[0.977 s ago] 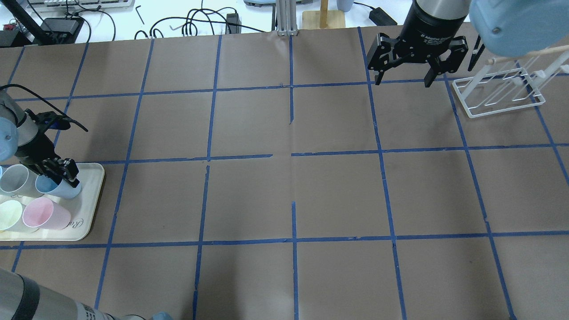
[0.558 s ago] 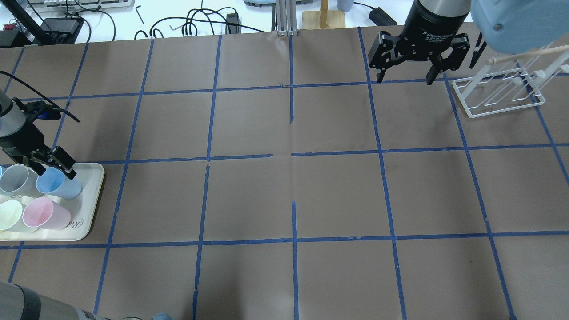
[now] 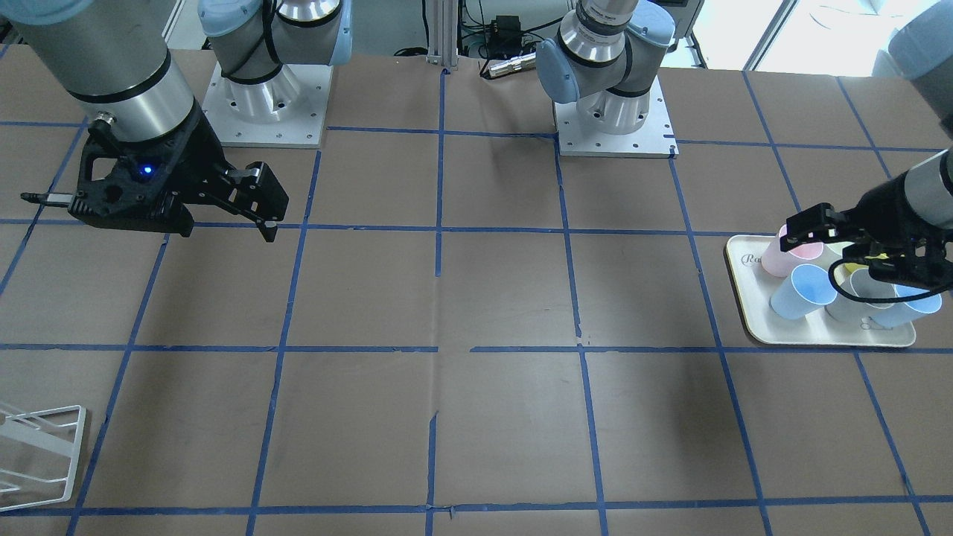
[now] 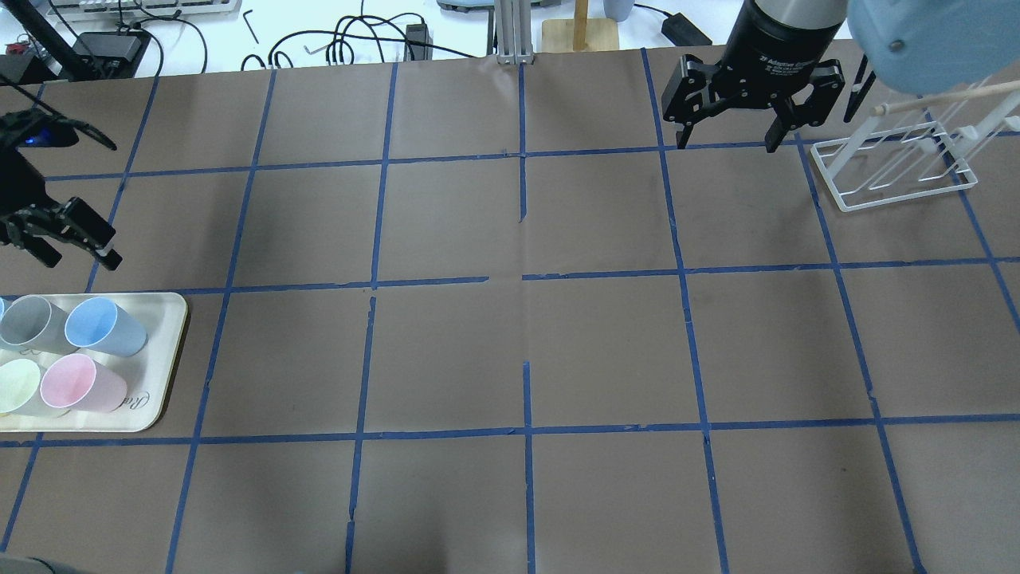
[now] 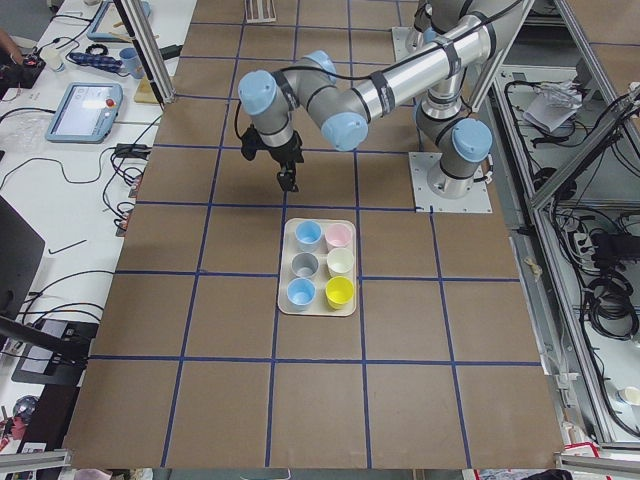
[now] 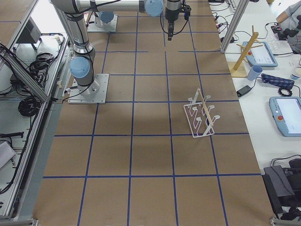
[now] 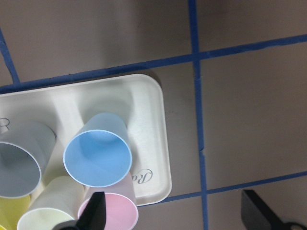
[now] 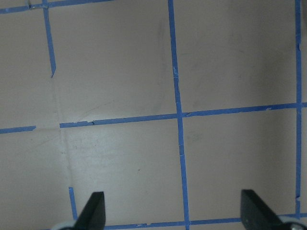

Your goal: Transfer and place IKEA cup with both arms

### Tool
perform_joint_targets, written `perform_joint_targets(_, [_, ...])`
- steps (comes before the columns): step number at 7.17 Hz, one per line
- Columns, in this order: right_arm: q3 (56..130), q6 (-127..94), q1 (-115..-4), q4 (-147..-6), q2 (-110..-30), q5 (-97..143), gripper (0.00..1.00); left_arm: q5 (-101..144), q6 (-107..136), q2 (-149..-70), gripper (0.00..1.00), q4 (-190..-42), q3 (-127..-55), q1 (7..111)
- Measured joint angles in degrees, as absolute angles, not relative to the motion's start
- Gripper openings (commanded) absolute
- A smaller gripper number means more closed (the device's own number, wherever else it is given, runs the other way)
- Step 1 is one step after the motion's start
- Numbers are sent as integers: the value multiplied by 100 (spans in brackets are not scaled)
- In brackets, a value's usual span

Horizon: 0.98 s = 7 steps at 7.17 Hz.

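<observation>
The light-blue IKEA cup (image 4: pixel 103 327) stands upright at the inner far corner of the cream tray (image 4: pixel 163 359). It also shows in the front view (image 3: pixel 800 290) and the left wrist view (image 7: pixel 97 151). A second light-blue cup (image 5: pixel 301 292) stands at the tray's other end. My left gripper (image 4: pixel 60 239) is open and empty, raised beyond the tray's far edge; in the left wrist view (image 7: pixel 175 213) its fingers are spread. My right gripper (image 4: pixel 721 143) is open and empty, hovering at the far right, well away from the cups.
On the tray also stand a grey cup (image 4: pixel 32 323), a pink cup (image 4: pixel 80 383), a cream cup (image 5: pixel 341 262) and a yellow cup (image 5: pixel 339 292). A white wire rack (image 4: pixel 892 171) stands just right of my right gripper.
My left gripper has lifted off the light-blue cup's rim and moved up and toward the far side. The cup stayed on the tray. The right gripper barely moved.
</observation>
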<state>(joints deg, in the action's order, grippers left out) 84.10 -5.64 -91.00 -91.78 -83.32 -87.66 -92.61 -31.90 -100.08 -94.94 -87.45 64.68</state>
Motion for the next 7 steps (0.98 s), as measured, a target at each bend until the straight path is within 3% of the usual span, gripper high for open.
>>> perform_joint_targets(3, [8453, -562, -9094, -9176, -8332, -8768, 100, -8683, -1647, -9374, 100, -9937, -8577, 7734])
perform_joint_targets(7, [8456, -562, -9088, -9174, -8334, -8798, 100, -8384, -662, -8873, 100, -9983, -8945, 8747])
